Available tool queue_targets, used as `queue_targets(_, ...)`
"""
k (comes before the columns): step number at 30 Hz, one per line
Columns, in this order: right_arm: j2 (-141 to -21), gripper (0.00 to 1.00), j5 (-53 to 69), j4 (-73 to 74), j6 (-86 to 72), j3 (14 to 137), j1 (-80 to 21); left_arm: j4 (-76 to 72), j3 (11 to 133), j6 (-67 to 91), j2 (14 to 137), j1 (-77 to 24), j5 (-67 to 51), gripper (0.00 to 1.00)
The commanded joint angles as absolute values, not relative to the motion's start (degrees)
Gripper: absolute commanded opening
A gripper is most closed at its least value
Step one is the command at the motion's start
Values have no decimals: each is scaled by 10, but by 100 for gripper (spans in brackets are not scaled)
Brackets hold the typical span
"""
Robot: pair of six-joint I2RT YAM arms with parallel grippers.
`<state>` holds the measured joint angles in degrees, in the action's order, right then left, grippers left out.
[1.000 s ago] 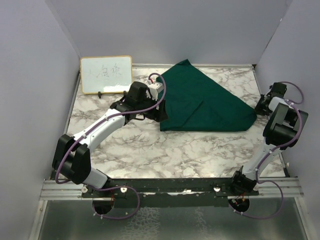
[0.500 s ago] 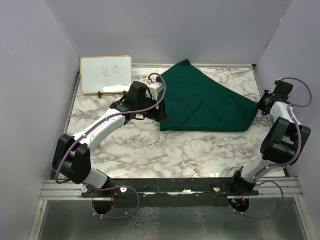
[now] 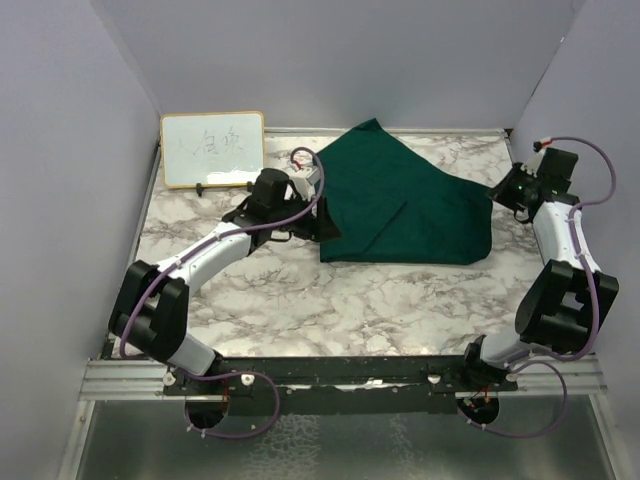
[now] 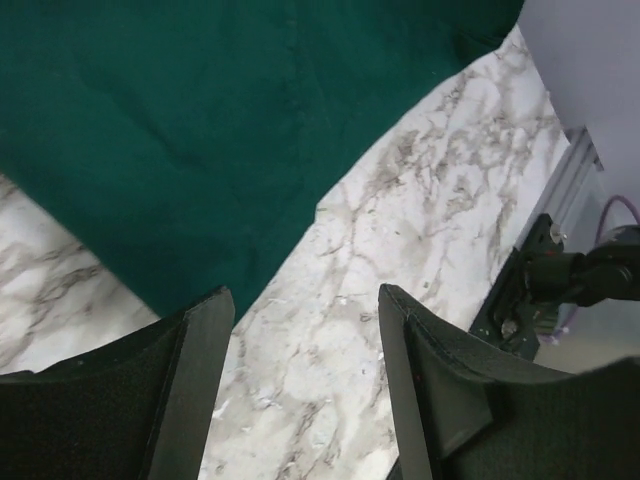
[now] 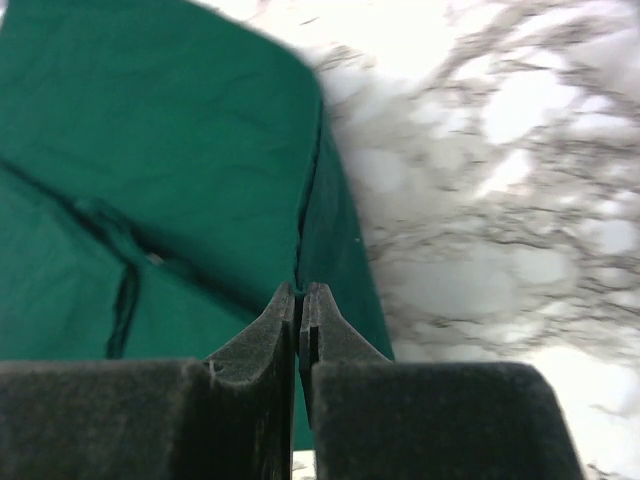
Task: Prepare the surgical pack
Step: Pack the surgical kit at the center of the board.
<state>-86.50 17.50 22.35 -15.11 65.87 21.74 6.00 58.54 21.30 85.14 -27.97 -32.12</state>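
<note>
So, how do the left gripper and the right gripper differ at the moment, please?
The left gripper stands open and empty; the right gripper is shut, pinching a fold of the green drape. The left hangs at the drape's left edge, the right at its right corner. Both face the same drape.

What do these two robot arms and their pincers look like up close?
The left arm and right arm have white tube-like links joined by chunky black joints. Thin purple cables loop loosely along each. The left gripper and right gripper each end in two flat black fingers with a smooth, matte surface. No markings show.
</note>
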Motion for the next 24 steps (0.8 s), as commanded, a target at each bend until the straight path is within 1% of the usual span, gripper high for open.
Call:
queue_targets(1,-866,1,232,264,-171,702,195,-88,575,315,879,-331,-371,56)
queue_targets(3,-873,1,231,262,-174,708,195,-80,609,322,909,-377,-321,44)
queue_targets(6,-884,1,238,258,-180,713,195,-20,699,268,974,-465,-203,28)
queue_targets(7,-888,1,237,259,-180,717,195,8,736,246,1004,-493,-158,21)
queue_targets(9,-889,1,234,266,-179,725,195,61,818,228,1066,-534,-94,4)
queue_targets(10,-886,1,235,265,-180,725,195,82,858,221,1095,-549,-70,0)
queue_targets(16,-863,1,227,249,-186,700,195,168,1020,183,1228,-604,44,0)
queue_targets(24,-847,1,240,245,-196,693,195,198,1139,175,1339,-615,48,0)
